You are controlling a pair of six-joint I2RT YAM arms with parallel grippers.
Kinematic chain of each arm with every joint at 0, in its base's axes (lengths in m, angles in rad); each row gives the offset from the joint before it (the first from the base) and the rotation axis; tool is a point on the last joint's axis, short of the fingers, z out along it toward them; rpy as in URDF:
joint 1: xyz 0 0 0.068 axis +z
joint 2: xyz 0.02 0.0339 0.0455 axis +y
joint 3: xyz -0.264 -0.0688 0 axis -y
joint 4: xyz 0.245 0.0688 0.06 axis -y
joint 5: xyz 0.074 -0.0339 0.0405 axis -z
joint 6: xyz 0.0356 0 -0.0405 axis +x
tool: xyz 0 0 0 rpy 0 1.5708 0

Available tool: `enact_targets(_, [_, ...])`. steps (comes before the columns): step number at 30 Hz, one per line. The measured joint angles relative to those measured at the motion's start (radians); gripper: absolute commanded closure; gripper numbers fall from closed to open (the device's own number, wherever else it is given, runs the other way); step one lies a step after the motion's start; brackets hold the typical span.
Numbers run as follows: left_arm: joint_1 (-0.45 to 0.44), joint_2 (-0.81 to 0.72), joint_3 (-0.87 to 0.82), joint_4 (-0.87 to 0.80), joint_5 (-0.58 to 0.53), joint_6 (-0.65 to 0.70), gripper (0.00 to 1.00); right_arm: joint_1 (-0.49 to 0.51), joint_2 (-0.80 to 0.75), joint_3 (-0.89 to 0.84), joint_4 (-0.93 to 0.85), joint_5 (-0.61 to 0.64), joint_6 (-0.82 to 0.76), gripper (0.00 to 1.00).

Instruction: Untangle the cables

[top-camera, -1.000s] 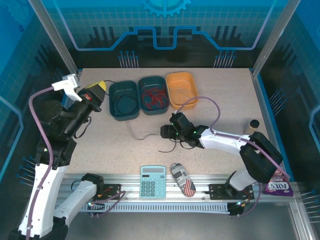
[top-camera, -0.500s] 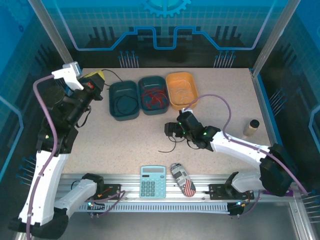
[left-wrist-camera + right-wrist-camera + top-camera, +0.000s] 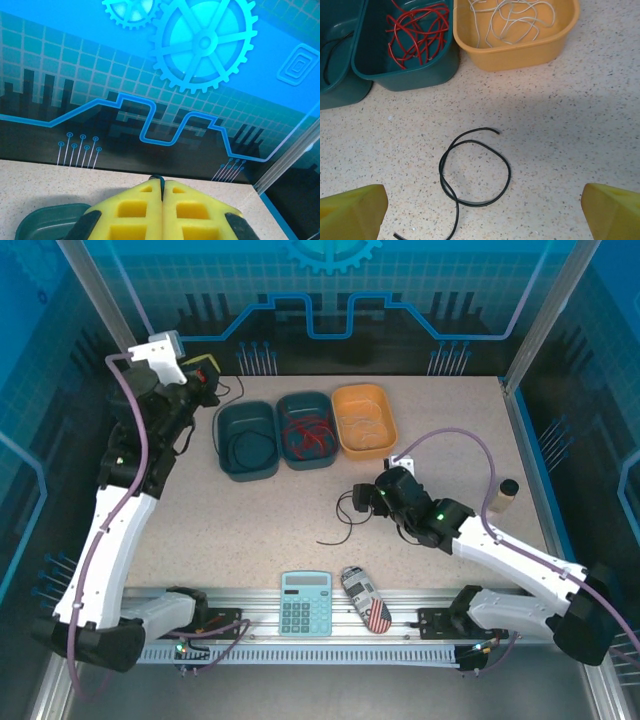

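A loose black cable [image 3: 509,172] lies on the table in one loop with a tail; it is also in the top view [image 3: 340,532]. My right gripper [image 3: 482,215] hovers over it, open, yellow fingertips [image 3: 355,210] far apart and not touching it. My left gripper [image 3: 204,375] is raised at the back left, shut [image 3: 161,182], with a dark strand pinched between its tips. A thin black cable [image 3: 216,420] hangs from it to the left teal bin [image 3: 228,468]. Red cables [image 3: 417,32] lie in the middle teal bin [image 3: 288,460]. Pale cables [image 3: 512,17] lie in the orange bin [image 3: 345,443].
The three bins stand side by side at the back centre. A calculator [image 3: 305,602] and a flag-patterned object [image 3: 366,600] lie at the near edge. A small bottle [image 3: 506,493] stands at the right and a purple packet [image 3: 560,616] lies at the near right.
My right gripper has opened fully and drawn back to the right, leaving the black cable on the table. My left arm has moved toward the back wall.
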Motion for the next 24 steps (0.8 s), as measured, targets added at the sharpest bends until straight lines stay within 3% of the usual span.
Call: enact_targets(24, [0.086,0.185,0.024,0.063,-0.029,0.053,1.0,-0.001,-0.013,0.0,-0.063,0.023,-0.002,0.0])
